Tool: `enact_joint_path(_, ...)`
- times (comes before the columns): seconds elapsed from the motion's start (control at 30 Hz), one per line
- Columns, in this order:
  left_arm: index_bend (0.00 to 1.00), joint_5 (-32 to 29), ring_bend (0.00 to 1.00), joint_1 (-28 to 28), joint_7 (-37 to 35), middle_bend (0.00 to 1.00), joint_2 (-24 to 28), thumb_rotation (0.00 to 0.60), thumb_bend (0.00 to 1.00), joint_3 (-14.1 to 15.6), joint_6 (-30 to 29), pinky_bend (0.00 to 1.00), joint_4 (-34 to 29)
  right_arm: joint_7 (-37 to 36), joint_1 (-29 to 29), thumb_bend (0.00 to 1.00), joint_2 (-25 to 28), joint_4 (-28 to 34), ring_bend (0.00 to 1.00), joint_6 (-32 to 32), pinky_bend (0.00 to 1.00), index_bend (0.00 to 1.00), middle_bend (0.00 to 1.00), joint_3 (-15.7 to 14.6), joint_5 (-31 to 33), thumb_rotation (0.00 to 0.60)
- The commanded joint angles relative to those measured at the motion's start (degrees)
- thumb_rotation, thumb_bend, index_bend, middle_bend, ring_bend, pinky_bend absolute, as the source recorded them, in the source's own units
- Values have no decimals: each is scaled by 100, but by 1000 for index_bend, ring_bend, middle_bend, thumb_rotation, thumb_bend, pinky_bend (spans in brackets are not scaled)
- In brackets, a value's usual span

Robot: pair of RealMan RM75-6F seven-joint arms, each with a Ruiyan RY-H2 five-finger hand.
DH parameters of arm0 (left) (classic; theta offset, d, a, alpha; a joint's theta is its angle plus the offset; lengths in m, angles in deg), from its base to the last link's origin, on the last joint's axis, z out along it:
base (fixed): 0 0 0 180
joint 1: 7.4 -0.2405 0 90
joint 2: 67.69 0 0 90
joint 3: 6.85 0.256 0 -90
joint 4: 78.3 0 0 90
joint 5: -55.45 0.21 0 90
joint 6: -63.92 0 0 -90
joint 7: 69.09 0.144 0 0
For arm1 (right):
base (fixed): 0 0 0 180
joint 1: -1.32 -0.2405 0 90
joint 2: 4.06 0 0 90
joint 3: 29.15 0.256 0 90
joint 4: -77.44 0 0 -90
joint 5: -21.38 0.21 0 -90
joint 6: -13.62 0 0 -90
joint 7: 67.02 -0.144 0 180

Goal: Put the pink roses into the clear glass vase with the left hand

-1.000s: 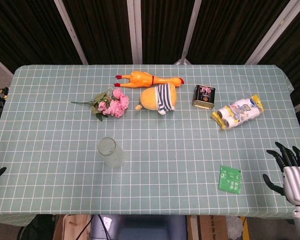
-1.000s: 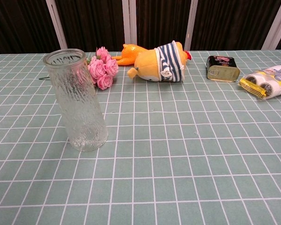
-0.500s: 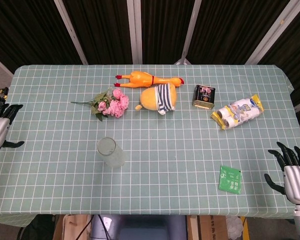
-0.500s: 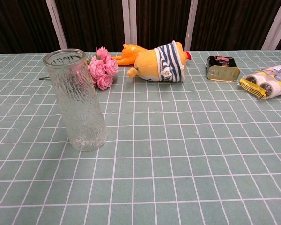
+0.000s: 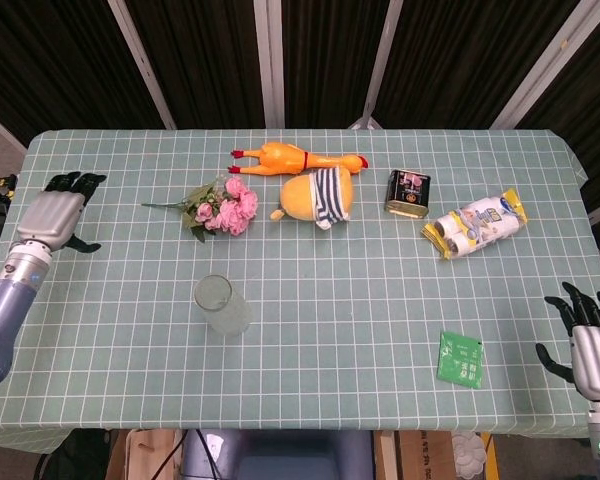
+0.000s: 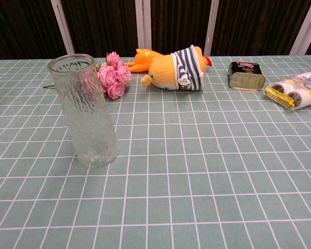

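From the head view, my left hand (image 5: pixel 60 213) hovers over the left edge of the green checked tablecloth (image 5: pixel 310 300), fingers loosely extended and holding nothing. My right hand (image 5: pixel 592 345) sits off the front right corner, fingers spread, also holding nothing. The one tall clear ribbed glass vase (image 5: pixel 220 306) stands upright in the front left part of the cloth with nothing inside it. The single bunch of pink roses with green leaves (image 5: pixel 223 207) lies flat behind the vase, toward the back left, well apart from my left hand. Along the back edge lies one orange rubber chicken (image 5: pixel 298 159), and just in front of it one yellow plush toy in a striped shirt (image 5: pixel 318 196). To the right are one dark square tin (image 5: pixel 407 192), one white and yellow plastic packet (image 5: pixel 476 223) and, near the front right, one green sachet (image 5: pixel 461 359).

From the chest view, the vase (image 6: pixel 89 112) shows its open mouth and bare interior; the roses (image 6: pixel 113 80) lie just behind it, beside the plush toy (image 6: pixel 175 69). The tin (image 6: pixel 245 75) has its lid closed. Only a bit of my left hand appears here, at the upper left edge.
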Motion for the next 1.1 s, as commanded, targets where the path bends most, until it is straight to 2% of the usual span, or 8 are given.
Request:
enact_joint_path(0.03, 26, -323, 0, 293, 333, 46, -268, 600, 164, 80, 145, 54, 215, -20, 13, 308, 9, -2, 132, 17, 36, 252, 111, 11, 14, 600)
enact_joint_path(0.4, 16, -1084, 0, 936, 1000, 44, -1012, 600, 163, 187, 14, 55, 647, -96, 30, 308, 32, 2, 132, 45, 36, 252, 111, 12, -9, 600)
enact_joint_path(0.5, 16, -1179, 0, 1156, 1168, 43, -1515, 600, 163, 208, -120, 56, 1038, -131, 21, 307, 19, -26, 132, 23, 36, 252, 112, 36, 36, 600)
enact_joint_path(1.1, 17, -1233, 0, 1629, 1171, 48, -2656, 600, 163, 141, -138, 64, 2050, -117, -10, 307, -14, -74, 132, -74, 36, 252, 112, 40, 110, 600)
